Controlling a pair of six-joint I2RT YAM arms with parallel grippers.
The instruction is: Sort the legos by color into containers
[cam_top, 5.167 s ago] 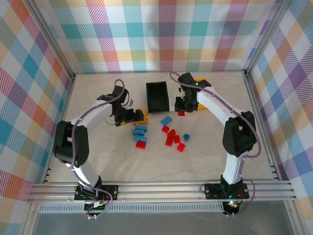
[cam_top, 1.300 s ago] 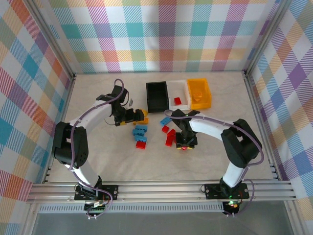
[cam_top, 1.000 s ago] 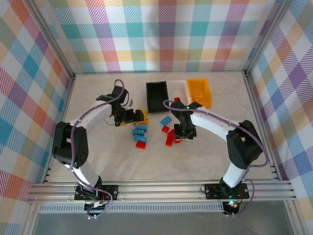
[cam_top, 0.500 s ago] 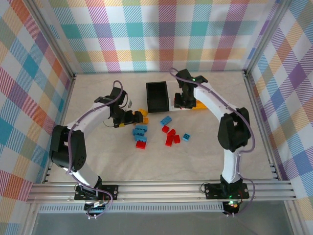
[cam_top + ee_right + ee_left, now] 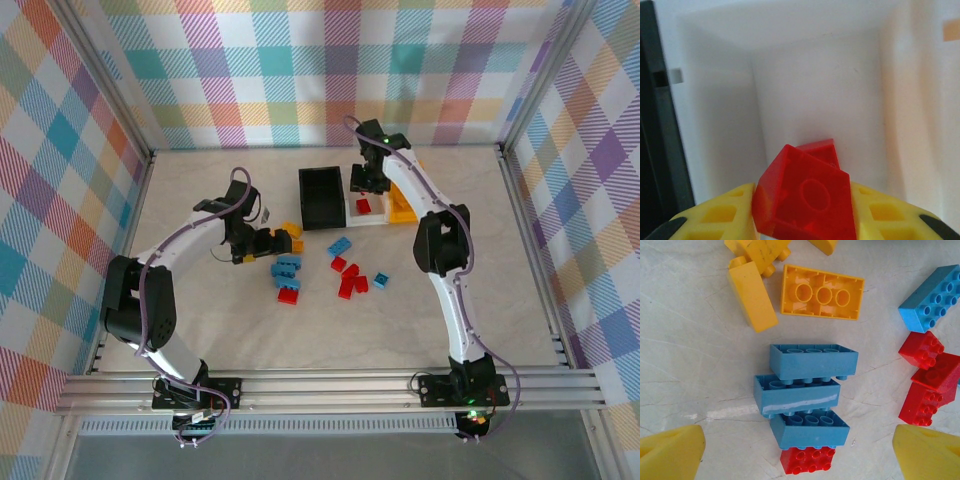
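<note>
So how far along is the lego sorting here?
Early. Done: one red brick lies in the white bin. In hand: the right gripper holds a second red brick over that bin. Left: blue bricks, red bricks and yellow bricks sit unsorted on the table, with the left gripper open over them.

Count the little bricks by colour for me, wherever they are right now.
Red bricks: 7 (5 on the table, 1 in the white bin, 1 held by the right gripper)
Blue bricks: 5
Yellow bricks: 4, one cut off at the picture's edge
Total: 16
</note>
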